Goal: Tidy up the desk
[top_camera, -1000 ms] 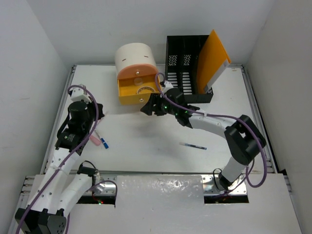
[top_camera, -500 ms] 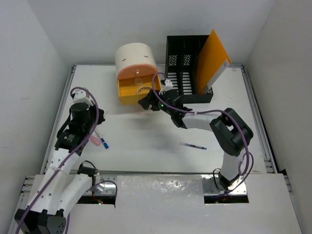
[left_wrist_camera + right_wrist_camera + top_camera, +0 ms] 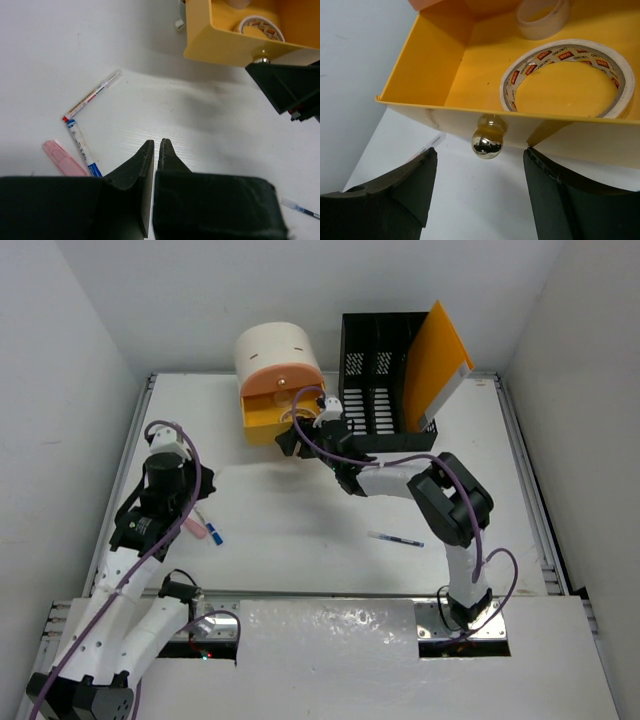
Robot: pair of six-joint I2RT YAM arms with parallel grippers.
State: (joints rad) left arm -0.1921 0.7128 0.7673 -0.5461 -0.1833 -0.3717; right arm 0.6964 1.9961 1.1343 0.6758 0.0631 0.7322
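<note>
Since earlier frame, right fingers (image 3: 395,195) advanced toward 12 o'clock; now spread wide either side of knob (image 3: 487,143) on yellow drawer (image 3: 260,418), gripping nothing. Drawer holds tape roll (image 3: 568,75). At 9 o'clock, left fingers (image 3: 137,165) closed, empty, above worktop (image 3: 300,520), which spans view beneath both arms.

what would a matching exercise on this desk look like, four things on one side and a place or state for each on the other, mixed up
Things:
1. tape roll
2. orange folder
3. left gripper
4. right gripper

Place or state:
a. shut, above the desk
b. open, one finger on each side of the drawer knob
c. standing in the black rack
d. lying in the yellow drawer

Pairs: 1-d, 2-c, 3-a, 4-b
</note>
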